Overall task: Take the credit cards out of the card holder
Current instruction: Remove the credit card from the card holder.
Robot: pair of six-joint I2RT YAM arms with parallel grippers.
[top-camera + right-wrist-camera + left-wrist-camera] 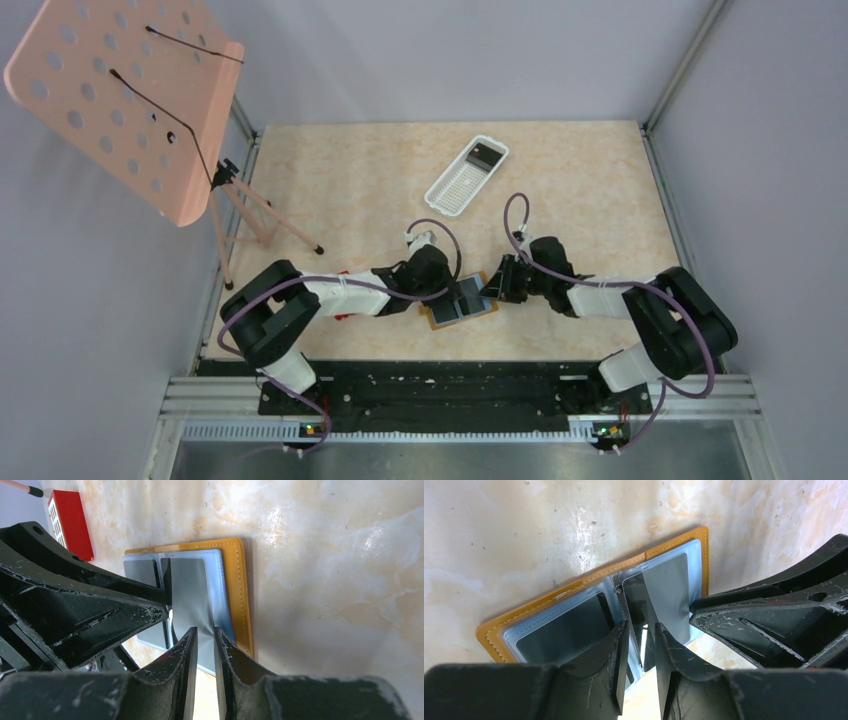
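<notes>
Tan card holder lies open; right gripper pinches a blue-grey panel, left gripper flanks the middle leaf, grip unclear.

Card holder: tan, matt leather-like cover with a stitched edge, lined with glossy clear plastic sleeves. Table: smooth, marble-patterned top with a soft sheen. Right gripper: matt black plastic, scuffed and scratched.

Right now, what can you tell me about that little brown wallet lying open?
The card holder is a tan, stitched, leather-like bifold lying open and flat on the table, with pale blue clear sleeves inside showing dark grey cards. The right tool pinches an upraised inner sleeve; the left tool, part open, flanks the middle leaf.
</notes>
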